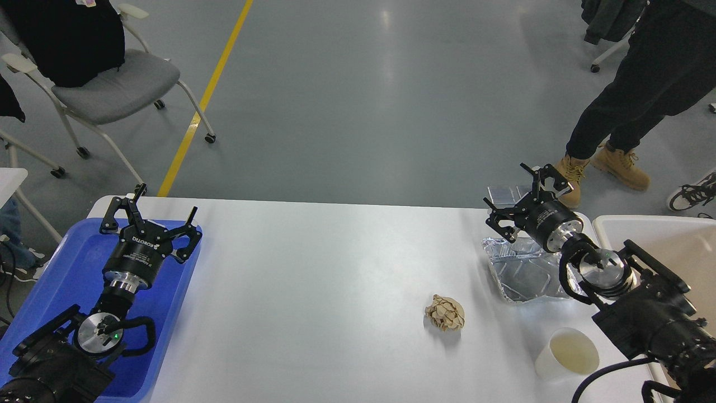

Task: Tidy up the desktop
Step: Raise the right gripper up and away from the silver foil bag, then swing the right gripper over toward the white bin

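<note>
The white desktop (313,280) fills the lower part of the head view. On it lie a crumpled brown paper ball (444,312), a crushed foil container (520,271) and a white paper cup (568,354). My right gripper (506,184) hangs open over the foil container's far edge, and a shiny panel shows beyond the table, behind its fingers. My left gripper (166,201) is open above the far end of a blue tray (50,280), with nothing between its fingers.
A beige open bin (665,240) stands at the table's right edge, beside my right arm. Beyond the table are a grey wheeled chair (112,84), a yellow floor line (207,95) and a standing person's legs (615,112) in tan boots.
</note>
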